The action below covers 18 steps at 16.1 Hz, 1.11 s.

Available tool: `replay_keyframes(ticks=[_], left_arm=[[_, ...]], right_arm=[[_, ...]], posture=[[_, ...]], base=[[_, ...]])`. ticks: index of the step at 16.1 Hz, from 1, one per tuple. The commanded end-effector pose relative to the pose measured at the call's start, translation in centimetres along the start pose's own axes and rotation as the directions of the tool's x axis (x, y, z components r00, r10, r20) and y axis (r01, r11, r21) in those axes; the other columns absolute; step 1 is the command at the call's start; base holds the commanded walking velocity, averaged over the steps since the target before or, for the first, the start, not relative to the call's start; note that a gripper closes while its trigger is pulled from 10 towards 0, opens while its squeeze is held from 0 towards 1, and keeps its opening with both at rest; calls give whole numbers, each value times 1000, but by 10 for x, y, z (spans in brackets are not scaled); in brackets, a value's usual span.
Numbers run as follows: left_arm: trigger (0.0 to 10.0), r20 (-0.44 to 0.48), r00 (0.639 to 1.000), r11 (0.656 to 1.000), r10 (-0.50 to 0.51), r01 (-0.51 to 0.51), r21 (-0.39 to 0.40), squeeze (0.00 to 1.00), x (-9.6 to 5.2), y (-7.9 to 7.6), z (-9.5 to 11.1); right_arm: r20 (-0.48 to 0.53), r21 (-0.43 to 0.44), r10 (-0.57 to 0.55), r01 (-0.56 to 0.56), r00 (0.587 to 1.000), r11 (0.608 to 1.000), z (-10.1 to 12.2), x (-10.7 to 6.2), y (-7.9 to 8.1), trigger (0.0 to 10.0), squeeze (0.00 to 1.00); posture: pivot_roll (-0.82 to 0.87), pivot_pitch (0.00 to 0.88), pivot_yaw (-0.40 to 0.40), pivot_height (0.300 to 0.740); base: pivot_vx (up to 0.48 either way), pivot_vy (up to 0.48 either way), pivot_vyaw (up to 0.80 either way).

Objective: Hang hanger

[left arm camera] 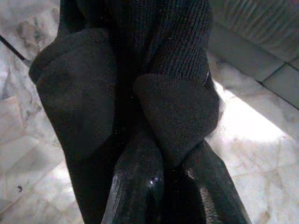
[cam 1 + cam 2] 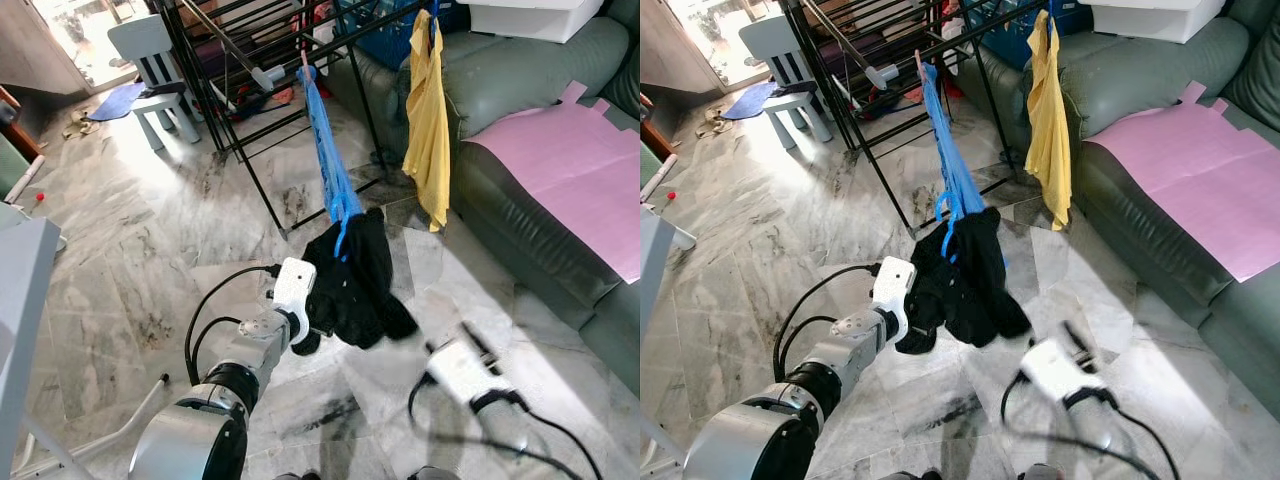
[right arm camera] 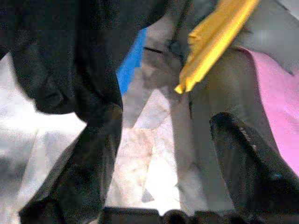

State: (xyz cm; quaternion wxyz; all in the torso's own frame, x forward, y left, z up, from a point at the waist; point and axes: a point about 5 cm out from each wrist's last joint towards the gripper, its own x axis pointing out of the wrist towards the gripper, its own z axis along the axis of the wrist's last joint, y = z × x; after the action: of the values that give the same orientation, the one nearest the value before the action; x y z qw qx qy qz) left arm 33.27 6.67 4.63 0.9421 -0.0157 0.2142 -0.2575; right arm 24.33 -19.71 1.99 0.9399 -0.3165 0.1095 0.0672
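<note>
Marble floor (image 2: 150, 250) below—left gripper (image 2: 318, 312) jaws clamped on black garment (image 2: 355, 280); right gripper (image 3: 163, 158) jaws apart.

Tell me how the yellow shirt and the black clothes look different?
The yellow shirt hangs free on the drying rack, while the black clothes are gripped by the left gripper, whose fingers are shut on them. The yellow shirt hangs long and flat; the black clothes are bunched in a lump. The yellow shirt sits by the green sofa; the black clothes dangle lower, nearer the robot. Both hang above the marble floor.
</note>
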Motion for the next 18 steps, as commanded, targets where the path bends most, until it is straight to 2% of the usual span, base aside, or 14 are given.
replay_keyframes(ticks=[1,2,4,5,6,8,10,12,13,15,17,18], left_arm=[[0,53,999,1000,8,-9,16,0,-3,9,9],[0,58,998,1000,5,-6,25,0,-3,10,10],[0,76,996,998,-41,37,50,0,-4,9,14],[0,85,989,983,-122,108,146,0,-4,6,18],[0,83,983,969,-166,147,200,0,-5,5,20],[0,54,963,921,-262,233,312,0,-9,3,20],[0,-14,950,854,-313,288,432,0,-14,8,15],[0,-51,949,824,-312,297,483,0,-18,14,11],[0,-76,945,796,-318,310,520,0,-20,16,9],[0,-88,930,765,-357,345,544,0,-22,14,8],[0,-95,882,686,-462,423,591,0,-25,5,11],[0,-104,864,665,-492,451,595,0,-25,2,11]], right_arm=[[38,31,2,-3,999,1000,8,0,6,10000,1000],[57,105,-16,9,998,994,12,2,2,10000,1000],[121,113,71,-85,990,990,20,1,2,10000,1000],[169,21,157,-163,973,986,24,-2,-6,10000,1000],[179,-41,194,-190,964,981,23,-4,-15,10000,1000],[175,-170,272,-243,946,955,22,-9,-42,10000,1000],[125,-299,305,-257,944,919,20,-16,-84,10000,1000],[120,-338,326,-270,938,902,29,-23,-107,10000,1000],[114,-358,348,-289,930,888,34,-25,-117,10000,1000],[100,-362,381,-323,919,874,36,-28,-123,10000,1000],[74,-381,426,-369,902,848,39,-25,-131,10000,1000],[62,-386,450,-394,891,834,40,-24,-131,10000,1000]], posture=[[-270,75,205,740],[-267,74,206,740],[-265,75,210,740],[-266,75,210,740],[-268,79,213,740],[-272,84,217,740],[-274,87,215,740],[-276,90,216,740],[-281,94,217,740],[-283,94,217,740],[-279,95,217,740],[-278,94,217,740]], base=[[0,0,0],[0,0,0],[0,0,0],[0,0,0],[0,0,0],[0,0,0],[0,0,0],[0,0,0],[0,0,0],[0,0,0],[0,0,0],[0,0,0]])
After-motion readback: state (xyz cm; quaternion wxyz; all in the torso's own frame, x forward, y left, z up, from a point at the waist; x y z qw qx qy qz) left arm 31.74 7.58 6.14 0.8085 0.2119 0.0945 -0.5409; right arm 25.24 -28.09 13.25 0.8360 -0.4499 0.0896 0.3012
